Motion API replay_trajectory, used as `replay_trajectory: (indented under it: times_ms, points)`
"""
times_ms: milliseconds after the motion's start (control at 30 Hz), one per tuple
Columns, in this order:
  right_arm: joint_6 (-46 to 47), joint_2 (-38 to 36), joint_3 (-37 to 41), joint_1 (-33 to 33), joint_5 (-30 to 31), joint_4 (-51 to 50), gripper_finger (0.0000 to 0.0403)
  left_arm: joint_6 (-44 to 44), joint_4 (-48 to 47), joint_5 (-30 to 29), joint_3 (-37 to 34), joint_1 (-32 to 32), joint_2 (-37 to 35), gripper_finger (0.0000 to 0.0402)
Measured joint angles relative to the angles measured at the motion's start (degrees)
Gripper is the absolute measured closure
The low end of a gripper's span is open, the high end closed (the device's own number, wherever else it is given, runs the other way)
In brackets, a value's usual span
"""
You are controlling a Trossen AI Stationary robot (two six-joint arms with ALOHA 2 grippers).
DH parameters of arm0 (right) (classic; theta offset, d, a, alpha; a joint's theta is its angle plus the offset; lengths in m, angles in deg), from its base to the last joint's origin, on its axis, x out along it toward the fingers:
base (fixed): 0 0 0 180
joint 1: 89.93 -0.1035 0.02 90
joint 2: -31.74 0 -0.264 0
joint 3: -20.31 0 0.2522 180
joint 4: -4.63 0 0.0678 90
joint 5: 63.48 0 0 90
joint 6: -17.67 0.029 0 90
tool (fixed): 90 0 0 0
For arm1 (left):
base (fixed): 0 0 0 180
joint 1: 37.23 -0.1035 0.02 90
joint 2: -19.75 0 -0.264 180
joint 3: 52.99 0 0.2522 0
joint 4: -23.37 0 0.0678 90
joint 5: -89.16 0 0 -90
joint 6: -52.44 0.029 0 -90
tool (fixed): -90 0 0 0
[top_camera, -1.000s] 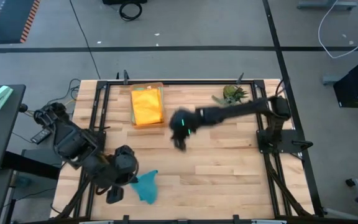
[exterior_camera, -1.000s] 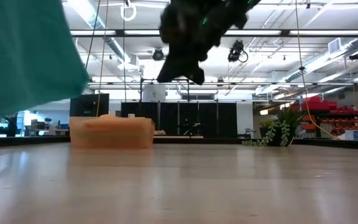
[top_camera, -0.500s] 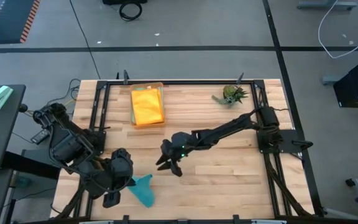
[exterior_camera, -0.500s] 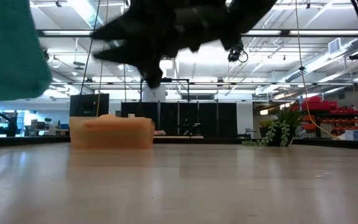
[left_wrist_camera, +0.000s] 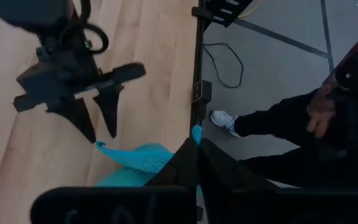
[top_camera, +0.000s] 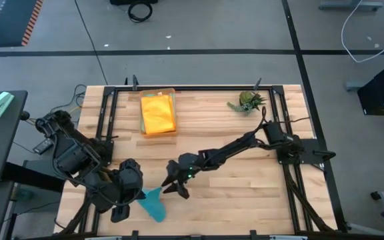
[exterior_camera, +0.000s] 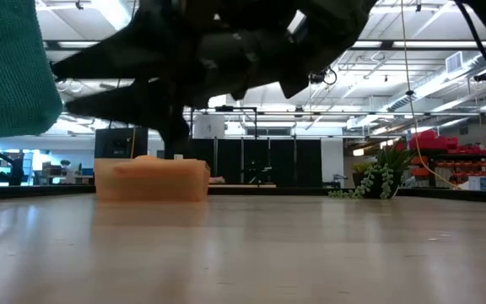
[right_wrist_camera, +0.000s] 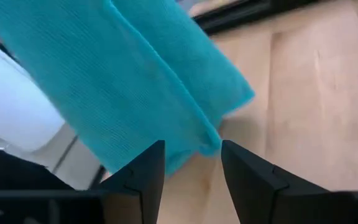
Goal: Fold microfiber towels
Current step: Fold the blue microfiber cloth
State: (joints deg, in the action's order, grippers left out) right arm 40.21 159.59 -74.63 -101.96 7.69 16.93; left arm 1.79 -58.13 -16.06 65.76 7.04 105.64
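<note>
The table (top_camera: 245,167) holds a tray (top_camera: 158,113) of folded towels at its far side. Near the front-left edge the left gripper (top_camera: 127,197) is closed on the teal towel (top_camera: 153,202), lifting it so a corner hangs free. The right gripper (top_camera: 173,187), fingers apart, reaches for that corner, probably to stretch the cloth flat.

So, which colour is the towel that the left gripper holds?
Teal towel, shown best in the right wrist view.
</note>
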Motion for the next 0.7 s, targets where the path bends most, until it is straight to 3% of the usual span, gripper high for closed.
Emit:
replay_trajectory:
  times_ms: [467, 700]
  points:
    - [-3.00, 1.01, -0.93, -0.19, 3.93, -0.82, 0.0238, -1.26, 0.05, 0.02, 0.00, 0.00, -0.02, 0.0394]
    - [-3.85, 1.01, -0.93, -0.57, 3.67, -0.22, 0.0287, -1.26, 0.02, 0.02, 0.00, 0.00, -0.02, 0.0384]
